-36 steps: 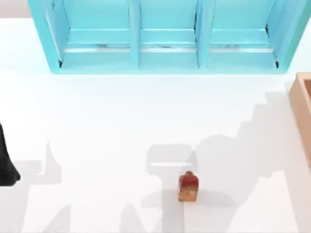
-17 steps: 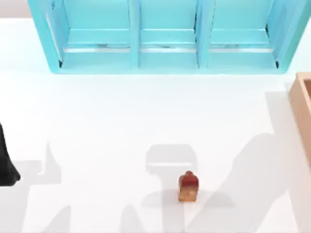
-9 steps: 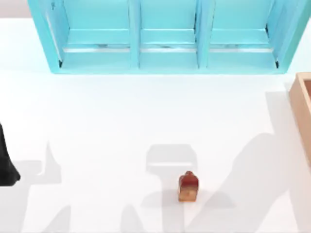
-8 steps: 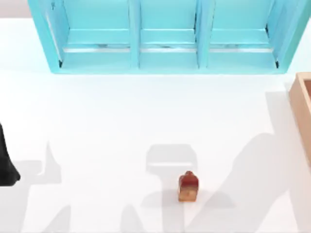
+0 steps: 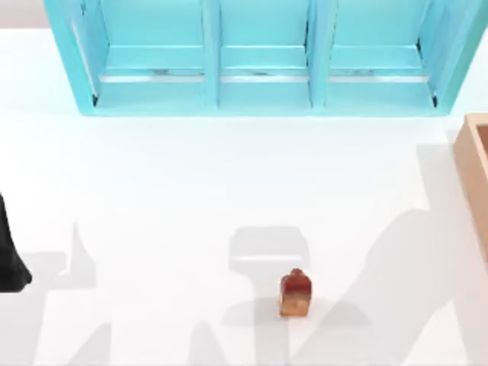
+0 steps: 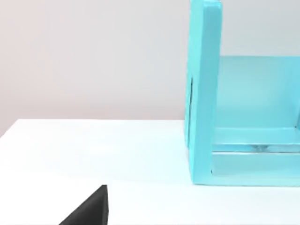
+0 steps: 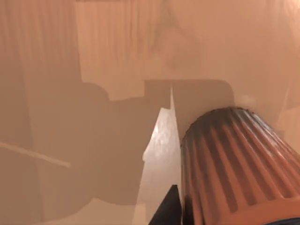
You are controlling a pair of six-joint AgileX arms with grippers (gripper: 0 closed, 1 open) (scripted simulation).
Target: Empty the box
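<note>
The tan box [image 5: 473, 171] sits at the table's right edge, cut off by the top view's border, with its darker inside just showing. The right wrist view looks into the box's brown interior [image 7: 93, 70], where a ribbed, reddish-orange cylindrical item [image 7: 234, 164] lies close to the camera. A dark part of my right gripper [image 7: 171, 210] sits right beside that item. A small brown item [image 5: 295, 293] stands on the white table near the front, at the middle. My left arm [image 5: 9, 259] is parked at the table's left edge, and a black part of its gripper [image 6: 89, 212] is in the left wrist view.
A large turquoise three-compartment shelf unit [image 5: 259, 57] spans the back of the table, and its side wall [image 6: 204, 93] is in the left wrist view. Grey arm shadows lie across the table's front and right.
The large shadow on the table's right side has shrunk and shifted toward the front right since the earliest frame. The small brown item and the left arm have not moved.
</note>
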